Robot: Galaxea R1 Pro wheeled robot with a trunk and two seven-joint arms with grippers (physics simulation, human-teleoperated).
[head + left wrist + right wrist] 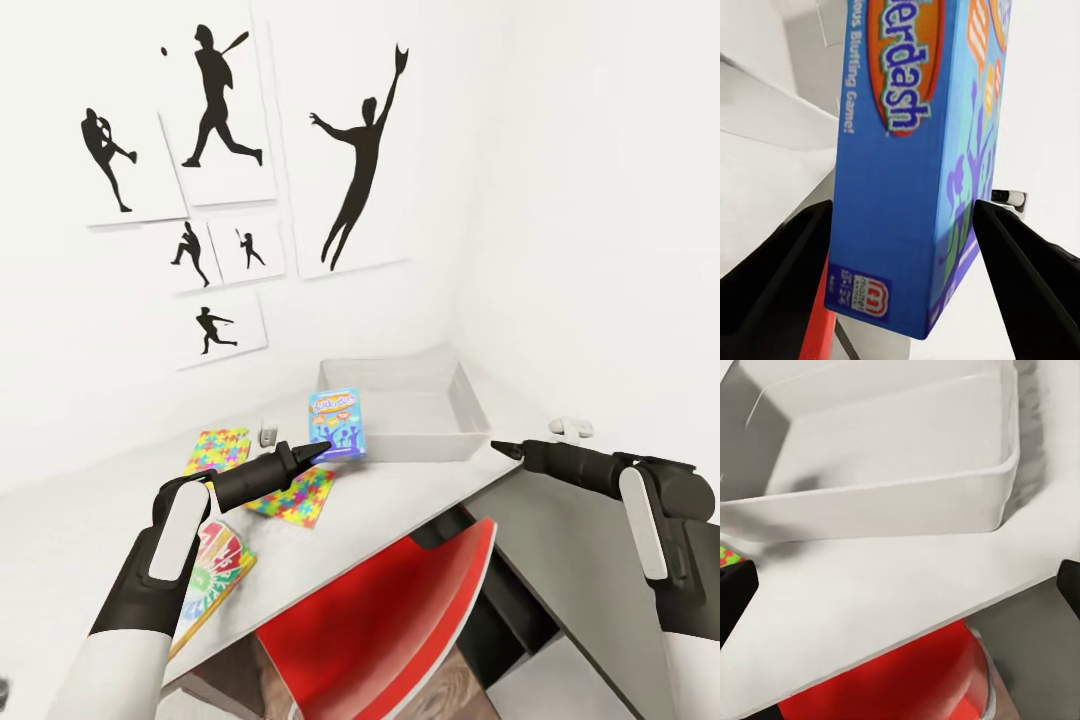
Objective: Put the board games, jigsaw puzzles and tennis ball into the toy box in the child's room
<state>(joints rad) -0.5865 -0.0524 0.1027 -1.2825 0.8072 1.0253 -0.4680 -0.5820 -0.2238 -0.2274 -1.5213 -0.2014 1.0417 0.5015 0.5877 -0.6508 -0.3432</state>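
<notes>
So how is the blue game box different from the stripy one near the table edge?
The blue game box stands upright between the left gripper's fingers; the stripy game box lies flat on the table, untouched. The blue one looks smaller and sits nearer the toy box. Both are colourful.

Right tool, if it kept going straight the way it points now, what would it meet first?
Probably the near wall of the toy box: the open right tool points along the bare table toward it, though depth is unclear.

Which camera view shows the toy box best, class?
The right wrist view: the toy box appears close, interior and front wall visible. The head view shows it whole but smaller, partly behind the blue board game. In the left wrist view I cannot identify it.
</notes>
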